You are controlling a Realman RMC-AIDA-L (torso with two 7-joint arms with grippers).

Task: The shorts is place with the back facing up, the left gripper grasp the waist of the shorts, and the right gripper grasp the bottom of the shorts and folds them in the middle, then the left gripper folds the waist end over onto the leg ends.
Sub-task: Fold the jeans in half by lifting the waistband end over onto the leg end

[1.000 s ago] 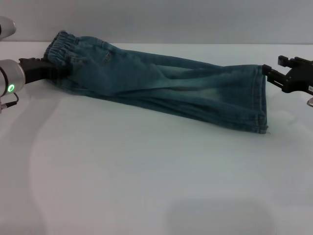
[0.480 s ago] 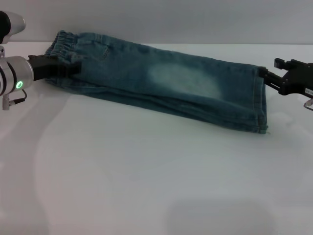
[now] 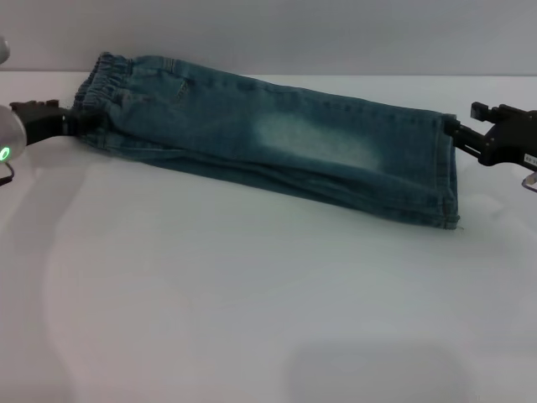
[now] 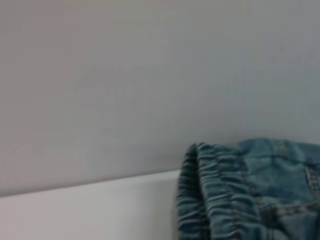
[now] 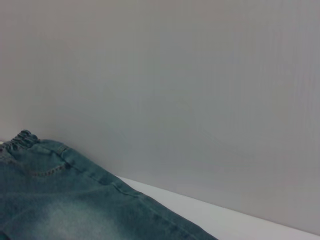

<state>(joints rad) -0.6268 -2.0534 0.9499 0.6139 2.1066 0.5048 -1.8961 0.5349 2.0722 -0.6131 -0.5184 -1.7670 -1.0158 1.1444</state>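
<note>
White table (image 3: 252, 319) fills the head view, grey wall behind. Denim shorts (image 3: 277, 143) lie flat on the far part, folded lengthwise into one long strip, elastic waist at robot's left, leg hems at right. Faded pale patch mid-leg. Left gripper (image 3: 63, 122) sits at the waist edge, touching the fabric, can't tell if clenched or released. Right gripper (image 3: 457, 134) right at the hem edge, grip state can't tell either. Wrist views show only waistband and denim against wall
</note>
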